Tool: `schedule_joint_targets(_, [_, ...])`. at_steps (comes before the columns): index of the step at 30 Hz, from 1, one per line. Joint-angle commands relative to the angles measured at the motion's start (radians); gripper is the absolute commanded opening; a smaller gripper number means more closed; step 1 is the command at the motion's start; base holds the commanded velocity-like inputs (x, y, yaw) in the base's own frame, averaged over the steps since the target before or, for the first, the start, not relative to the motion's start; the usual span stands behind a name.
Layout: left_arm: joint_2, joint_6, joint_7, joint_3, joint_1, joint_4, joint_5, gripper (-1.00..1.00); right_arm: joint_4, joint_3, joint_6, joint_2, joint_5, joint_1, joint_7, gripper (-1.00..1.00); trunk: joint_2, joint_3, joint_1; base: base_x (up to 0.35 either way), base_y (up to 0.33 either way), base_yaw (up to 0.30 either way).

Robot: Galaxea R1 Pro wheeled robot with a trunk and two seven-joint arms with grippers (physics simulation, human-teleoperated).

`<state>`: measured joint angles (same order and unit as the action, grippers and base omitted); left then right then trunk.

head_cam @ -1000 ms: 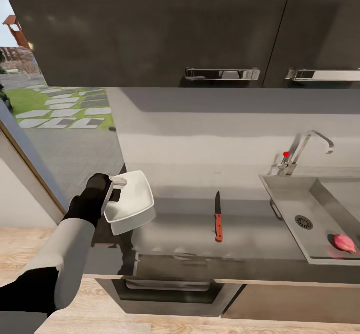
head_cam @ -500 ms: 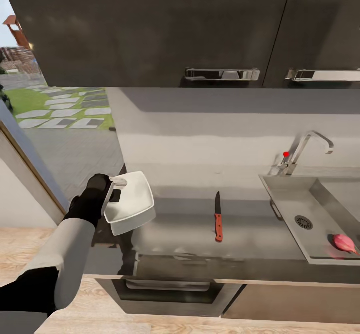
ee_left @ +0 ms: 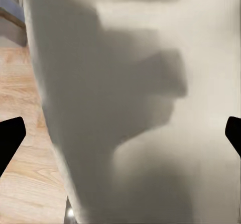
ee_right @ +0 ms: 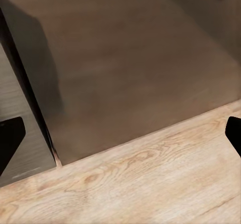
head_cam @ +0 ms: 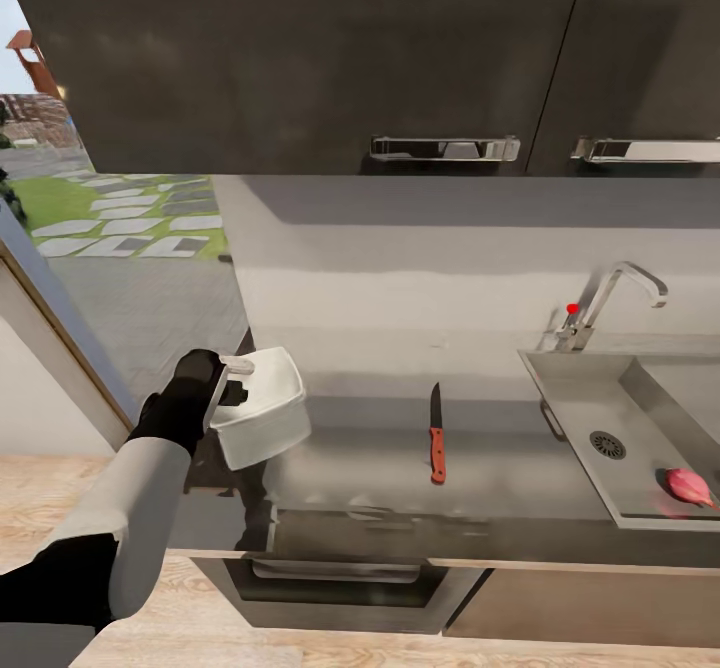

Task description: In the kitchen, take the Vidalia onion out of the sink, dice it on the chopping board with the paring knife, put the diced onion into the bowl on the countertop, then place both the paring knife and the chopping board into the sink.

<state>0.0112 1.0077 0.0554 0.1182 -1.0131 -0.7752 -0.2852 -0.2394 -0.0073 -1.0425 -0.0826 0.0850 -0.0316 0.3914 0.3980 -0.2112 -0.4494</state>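
My left end effector (head_cam: 232,380) is open at the rim of the bowl (head_cam: 262,407), tilted over the surface (head_cam: 370,448) edge. To its right lies the paring knife (head_cam: 436,433); farther right, the Vidalia onion (head_cam: 689,486) sits in the sink (head_cam: 640,428), nothing blocking between. Right end effector: empty.

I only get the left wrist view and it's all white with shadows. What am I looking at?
Observer: The bowl. The left gripper is at its rim, at the left end of the countertop, and the bowl sits tilted.
Operator: Where's the knife?
Observer: The knife lies flat on the countertop between the bowl and the sink, blade toward the wall.
Operator: And the onion?
Observer: The onion is in the sink basin, right of the drain, near the front edge.
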Motion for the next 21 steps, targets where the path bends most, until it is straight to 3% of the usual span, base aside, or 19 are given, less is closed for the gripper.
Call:
schedule_joint_targets(1, [0.001, 0.003, 0.006, 0.003, -0.001, -0.001, 0.004, 1.00, 0.000, 0.000, -0.005, 0.000, 0.009, -0.001, -0.006, 1.00, 0.002, -0.002, -0.001, 0.000, 0.000, 0.000])
schedule_joint_targets(17, [0.000, 0.003, 0.006, 0.011, -0.001, -0.008, 0.002, 1.00, 0.000, 0.000, -0.005, 0.001, 0.009, -0.001, -0.006, 1.00, 0.002, -0.002, -0.001, 0.000, 0.000, 0.000])
schedule_joint_targets(21, [0.000, 0.006, 0.005, 0.011, -0.001, -0.082, 0.004, 1.00, 0.000, 0.000, -0.005, 0.001, 0.009, -0.001, -0.006, 1.00, 0.002, -0.002, -0.001, 0.000, 0.000, 0.000])
